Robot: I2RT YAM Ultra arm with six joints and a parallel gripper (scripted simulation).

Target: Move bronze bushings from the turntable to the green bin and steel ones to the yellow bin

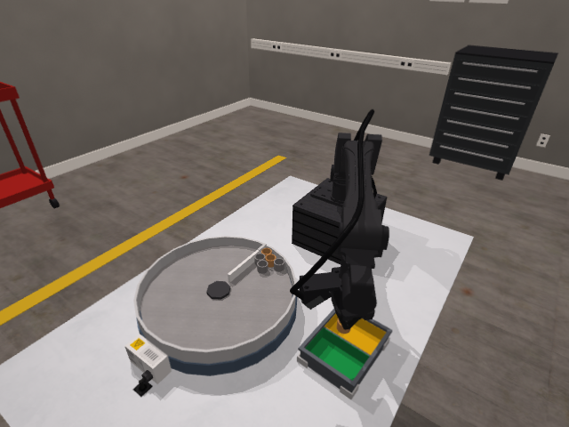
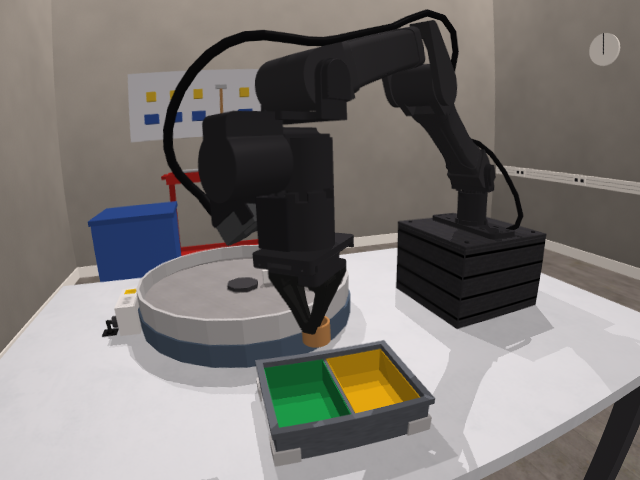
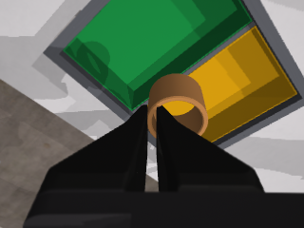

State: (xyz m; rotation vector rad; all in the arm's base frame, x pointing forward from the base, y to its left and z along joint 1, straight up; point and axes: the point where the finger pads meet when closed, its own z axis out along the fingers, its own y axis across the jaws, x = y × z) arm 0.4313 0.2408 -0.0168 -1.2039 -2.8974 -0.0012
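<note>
smooth matt bronze-coloured bushing (image 3: 177,102) pinched between matt black plastic-looking gripper (image 3: 151,115) jaws; below them, green and yellow bins

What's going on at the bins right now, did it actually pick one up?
Yes. The claw is shut on a bronze bushing, pinching its wall, and holds it in the air above the two-part tray. In the wrist view the bushing hangs roughly over the divider, partly above the yellow bin, with the green bin beside it. Neither bin shows a bushing inside. Five more bushings, bronze and steel, sit clustered on the turntable by its white bar.
</note>
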